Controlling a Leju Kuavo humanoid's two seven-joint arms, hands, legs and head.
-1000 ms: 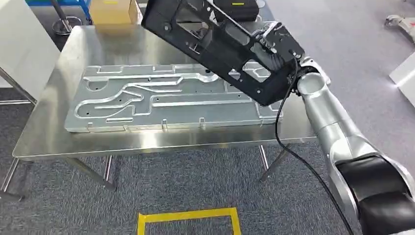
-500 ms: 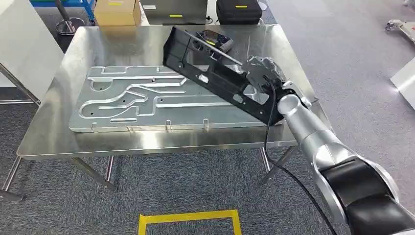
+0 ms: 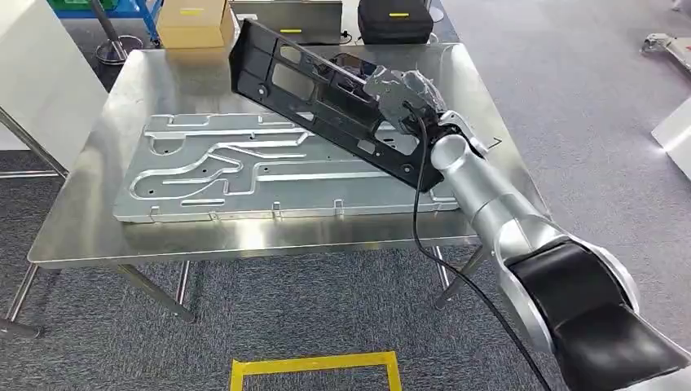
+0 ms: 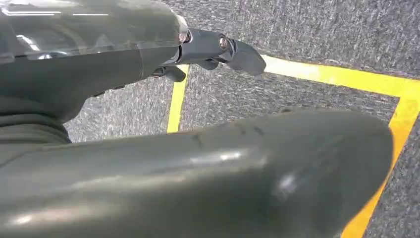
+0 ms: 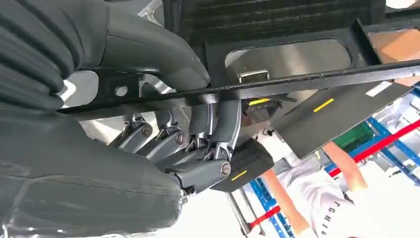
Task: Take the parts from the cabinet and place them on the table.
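My right hand (image 3: 399,91) grips the black frame (image 3: 326,90), tilted above the surface (image 3: 81,236). I'm at the placing step. Next I'd lower it flat onto the plate (image 3: 269,175), then let go.

Lighting: bright, even, from overhead. Steel table (image 3: 98,220): broad soft glare, faint reflections, weak shadows beneath. Head view: sharp, slight bowing at the edges. Left wrist view: left hand (image 4: 213,49) close and soft, specular streaks. Right wrist view: background overexposed white, right hand (image 5: 163,148) close, mildly blurred.
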